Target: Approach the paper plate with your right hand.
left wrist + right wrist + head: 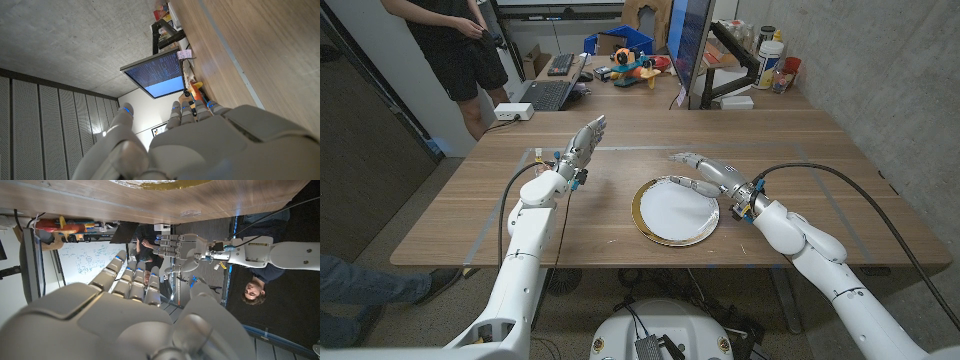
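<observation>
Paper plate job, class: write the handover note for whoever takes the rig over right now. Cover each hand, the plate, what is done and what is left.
Right hand: open, holding nothing, fingers reaching over the far right rim of the paper plate; contact cannot be told.
Left hand: open, fingers forward, raised over the wooden table, left of the plate, idle.
Plate: gold-rimmed, white centre, lying flat near the table's front edge.
Done: the approach looks nearly complete.
Left: probably just settle the right hand at the plate; the left arm likely needs no move.

Right robot hand near plate
</observation>
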Action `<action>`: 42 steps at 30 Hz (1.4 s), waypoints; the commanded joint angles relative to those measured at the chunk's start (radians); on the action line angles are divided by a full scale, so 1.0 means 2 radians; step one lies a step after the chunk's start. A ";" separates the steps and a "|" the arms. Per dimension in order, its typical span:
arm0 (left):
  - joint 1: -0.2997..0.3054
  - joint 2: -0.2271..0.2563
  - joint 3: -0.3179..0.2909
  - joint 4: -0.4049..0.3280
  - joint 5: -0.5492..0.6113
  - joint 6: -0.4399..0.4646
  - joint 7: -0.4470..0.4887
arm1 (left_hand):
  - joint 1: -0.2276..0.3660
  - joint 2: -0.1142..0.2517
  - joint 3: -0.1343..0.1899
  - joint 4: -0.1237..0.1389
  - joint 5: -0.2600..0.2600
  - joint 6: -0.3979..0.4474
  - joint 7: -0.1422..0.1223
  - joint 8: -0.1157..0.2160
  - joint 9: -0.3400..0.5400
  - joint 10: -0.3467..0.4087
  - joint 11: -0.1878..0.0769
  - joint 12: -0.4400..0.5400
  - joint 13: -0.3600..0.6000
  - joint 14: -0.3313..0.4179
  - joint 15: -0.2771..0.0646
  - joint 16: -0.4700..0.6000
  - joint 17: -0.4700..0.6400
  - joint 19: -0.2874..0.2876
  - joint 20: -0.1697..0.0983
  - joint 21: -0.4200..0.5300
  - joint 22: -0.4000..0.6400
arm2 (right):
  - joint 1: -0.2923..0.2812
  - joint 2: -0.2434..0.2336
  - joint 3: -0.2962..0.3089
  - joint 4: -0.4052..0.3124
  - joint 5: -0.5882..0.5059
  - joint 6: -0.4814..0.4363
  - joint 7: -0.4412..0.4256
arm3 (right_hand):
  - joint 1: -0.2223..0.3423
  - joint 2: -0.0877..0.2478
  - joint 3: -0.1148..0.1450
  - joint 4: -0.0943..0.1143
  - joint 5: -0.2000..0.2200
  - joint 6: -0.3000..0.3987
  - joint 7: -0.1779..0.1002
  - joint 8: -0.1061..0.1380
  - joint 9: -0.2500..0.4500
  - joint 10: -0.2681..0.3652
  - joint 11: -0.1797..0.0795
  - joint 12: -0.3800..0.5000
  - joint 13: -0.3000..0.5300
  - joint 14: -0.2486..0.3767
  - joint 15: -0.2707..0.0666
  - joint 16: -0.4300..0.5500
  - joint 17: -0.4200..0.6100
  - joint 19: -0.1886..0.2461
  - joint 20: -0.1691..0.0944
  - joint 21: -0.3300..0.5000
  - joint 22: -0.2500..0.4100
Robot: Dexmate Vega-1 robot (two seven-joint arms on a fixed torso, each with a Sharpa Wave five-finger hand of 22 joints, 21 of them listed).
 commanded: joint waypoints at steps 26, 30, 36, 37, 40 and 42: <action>0.006 -0.001 -0.006 -0.004 -0.003 -0.001 0.003 | 0.001 0.004 0.000 -0.002 -0.002 0.002 0.002 0.001 0.002 -0.002 0.002 0.002 0.001 -0.006 0.001 0.001 0.001 -0.003 0.004 -0.002 0.002 | 0.005 -0.025 -0.028 -0.008 -0.044 -0.017 -0.029 | 0.002 -0.004 0.002 -0.002 0.007 -0.002 -0.007 -0.001 0.001 0.004 -0.003 -0.001 0.003 0.003 -0.002 -0.001 0.000 0.002 0.000 0.000 0.002; 0.006 -0.001 -0.005 -0.003 -0.002 -0.001 0.003 | 0.001 0.005 -0.001 -0.002 -0.002 0.002 0.002 0.001 0.002 -0.002 0.002 0.002 0.001 -0.006 0.001 0.001 0.001 -0.003 0.004 -0.002 0.002 | 0.005 -0.028 -0.030 -0.010 -0.049 -0.020 -0.031 | 0.002 -0.003 0.003 -0.002 0.007 -0.002 -0.007 -0.001 0.001 0.003 -0.004 -0.002 0.003 0.002 -0.002 -0.001 0.000 0.001 0.000 0.000 0.002; 0.006 -0.001 -0.004 -0.005 -0.001 0.000 0.004 | 0.001 0.005 -0.001 -0.003 -0.002 0.002 0.002 0.001 0.002 -0.003 0.001 0.002 0.001 -0.006 0.002 0.001 0.001 -0.003 0.004 -0.002 0.002 | 0.005 -0.031 -0.033 -0.011 -0.055 -0.024 -0.036 | 0.002 -0.003 0.003 -0.002 0.008 -0.003 -0.009 -0.001 0.001 0.004 -0.005 -0.001 0.003 0.002 -0.002 -0.002 0.000 0.001 -0.001 0.000 0.002; 0.006 -0.001 -0.004 -0.006 -0.001 0.000 0.004 | 0.001 0.005 -0.001 -0.003 -0.002 0.002 0.002 0.001 0.002 -0.002 0.001 0.002 0.001 -0.006 0.002 0.001 0.001 -0.003 0.004 -0.002 0.002 | 0.005 -0.032 -0.034 -0.011 -0.056 -0.025 -0.036 | 0.002 -0.003 0.003 -0.002 0.008 -0.003 -0.009 -0.001 0.001 0.005 -0.005 -0.001 0.003 0.002 -0.002 -0.002 0.000 0.001 0.000 0.000 0.002; 0.006 -0.001 -0.004 -0.006 -0.001 0.000 0.004 | 0.001 0.005 -0.001 -0.003 -0.002 0.002 0.002 0.001 0.002 -0.002 0.001 0.002 0.001 -0.006 0.001 0.001 0.001 -0.004 0.005 -0.002 0.002 | 0.005 -0.034 -0.036 -0.013 -0.057 -0.027 -0.036 | 0.002 -0.003 0.003 -0.003 0.008 -0.003 -0.009 -0.001 0.001 0.004 -0.006 -0.001 0.003 0.003 -0.003 -0.001 0.000 0.000 -0.001 -0.001 0.002; 0.006 -0.001 -0.005 -0.006 -0.001 0.000 0.004 | 0.001 0.005 -0.001 -0.003 -0.002 0.002 0.001 0.001 0.002 -0.002 0.001 0.002 0.001 -0.006 0.001 0.001 0.001 -0.004 0.005 -0.002 0.002 | 0.004 -0.035 -0.036 -0.014 -0.059 -0.029 -0.036 | 0.002 -0.003 0.003 -0.003 0.009 -0.003 -0.010 -0.002 0.001 0.005 -0.007 -0.001 0.003 0.003 -0.003 -0.001 0.000 0.000 -0.001 -0.001 0.002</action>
